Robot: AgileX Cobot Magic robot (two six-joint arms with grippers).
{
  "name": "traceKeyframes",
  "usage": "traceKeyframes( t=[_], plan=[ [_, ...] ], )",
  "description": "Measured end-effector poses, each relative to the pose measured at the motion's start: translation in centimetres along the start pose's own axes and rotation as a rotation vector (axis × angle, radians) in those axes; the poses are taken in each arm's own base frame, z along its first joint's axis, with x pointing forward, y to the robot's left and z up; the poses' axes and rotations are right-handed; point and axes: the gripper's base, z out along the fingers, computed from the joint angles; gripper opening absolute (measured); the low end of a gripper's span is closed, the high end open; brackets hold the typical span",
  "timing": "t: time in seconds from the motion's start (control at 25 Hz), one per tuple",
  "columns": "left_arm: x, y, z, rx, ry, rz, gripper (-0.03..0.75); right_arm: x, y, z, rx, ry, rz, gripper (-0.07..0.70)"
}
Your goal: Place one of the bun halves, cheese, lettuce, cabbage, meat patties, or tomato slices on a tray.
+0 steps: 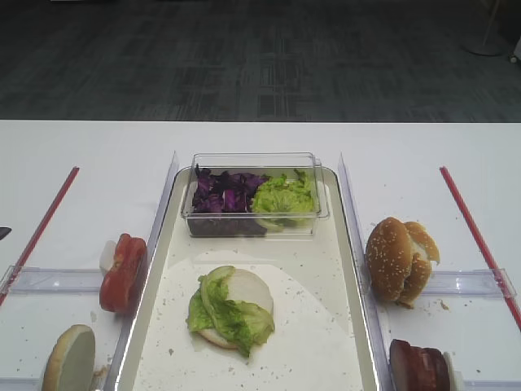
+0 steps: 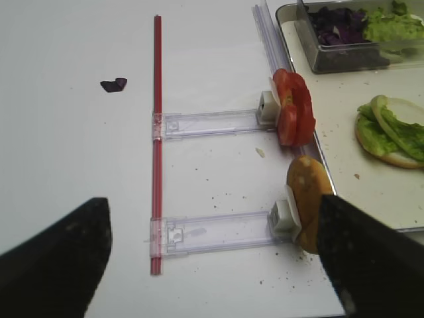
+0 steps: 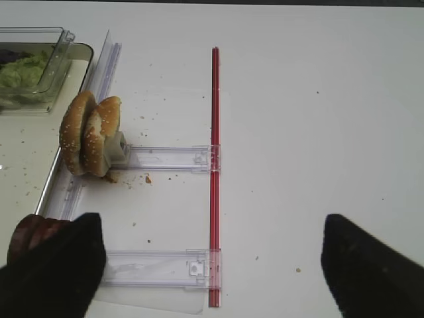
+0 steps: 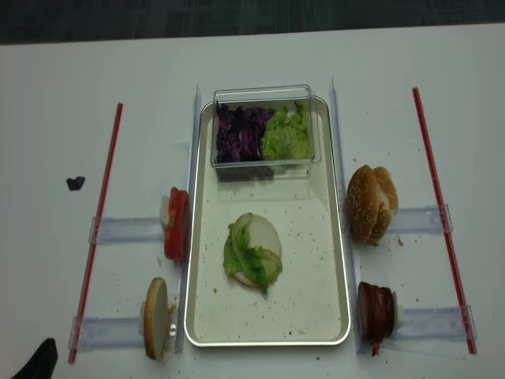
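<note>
Right gripper (image 3: 211,265) jaws wide apart, empty, over worktop. Meat patties (image 3: 30,233) just beside left finger, on edge beside tray (image 1: 358,269); sesame bun halves (image 3: 89,136) ahead-left. Right arm nearer.

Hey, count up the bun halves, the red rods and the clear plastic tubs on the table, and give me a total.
Bun halves: 4
Red rods: 2
Clear plastic tub: 1
Total: 7
</note>
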Motion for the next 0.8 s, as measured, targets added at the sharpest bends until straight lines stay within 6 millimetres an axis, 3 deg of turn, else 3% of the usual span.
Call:
traceKeyframes(
  t=[0.8],
  plan=[
    [0.00, 0.00, 0.00, 0.000, 0.000, 0.000, 0.580, 0.00, 0.00, 0.00, 0.000, 0.000, 0.000, 0.673]
  ],
)
